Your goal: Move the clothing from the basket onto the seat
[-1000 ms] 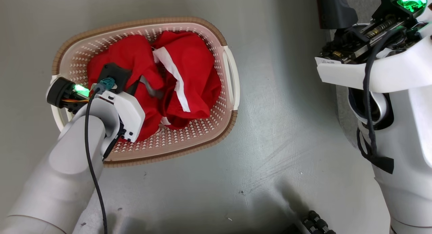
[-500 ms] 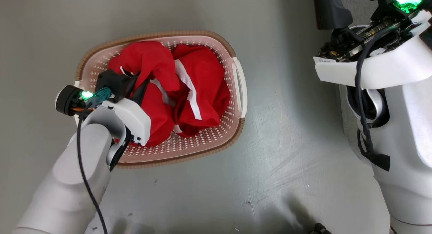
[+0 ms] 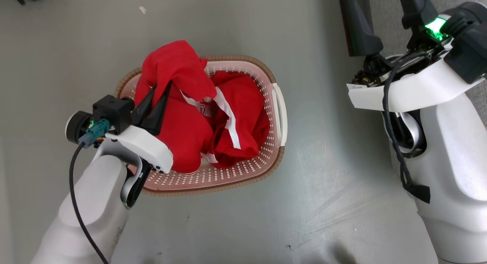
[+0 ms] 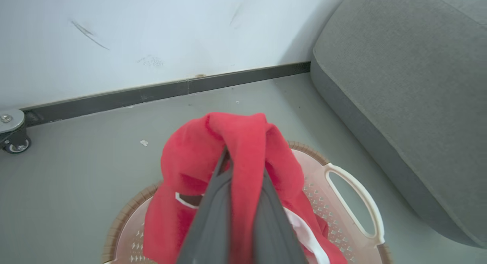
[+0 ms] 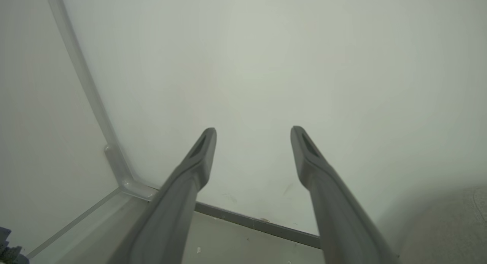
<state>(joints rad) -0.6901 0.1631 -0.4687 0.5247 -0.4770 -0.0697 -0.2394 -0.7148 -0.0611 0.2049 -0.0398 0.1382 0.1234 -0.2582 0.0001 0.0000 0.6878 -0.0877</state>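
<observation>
The left pincer (image 3: 161, 88) grips red clothing (image 3: 175, 62) over the basket (image 3: 228, 175). The right pincer (image 5: 253, 131), at 2 o'clock, is wide.

Red clothing (image 3: 182, 119), lettering (image 3: 207, 110) perhaps white; cream brown-rimmed basket (image 3: 228, 173); grey seat (image 4: 411, 85).

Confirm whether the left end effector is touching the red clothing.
Touching. The left wrist view shows the left end effector shut on the clothing, with red fabric pinched between its dark fingers and draped over their tips.
</observation>
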